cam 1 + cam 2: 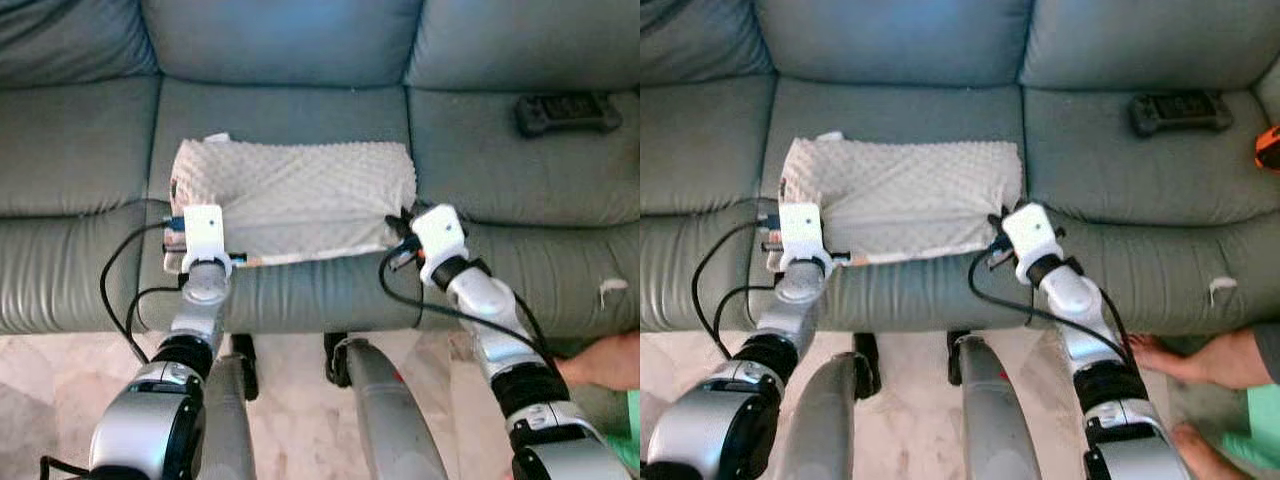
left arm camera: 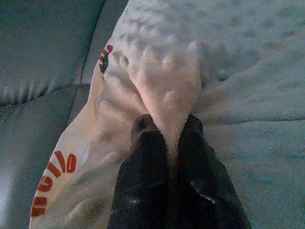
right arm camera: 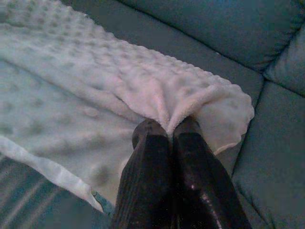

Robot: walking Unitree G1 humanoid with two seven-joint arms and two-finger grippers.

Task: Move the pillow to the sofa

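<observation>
A cream bumpy-textured pillow (image 1: 295,195) lies on the middle seat of the grey-green sofa (image 1: 300,40), near its front edge. My left gripper (image 2: 167,131) is shut on a pinched fold at the pillow's left end, beside a label with red letters (image 2: 52,179). At the pillow's right end, my right gripper (image 3: 167,130) is shut on another pinch of fabric. Both white wrist mounts (image 1: 205,230) (image 1: 440,235) sit just over the seat's front edge.
A black controller (image 1: 565,112) rests on the right seat cushion, with an orange object (image 1: 1269,147) at the far right. A person's feet (image 1: 1180,355) stand on the marble floor to the right of my right arm. My own legs (image 1: 385,410) are below, against the sofa front.
</observation>
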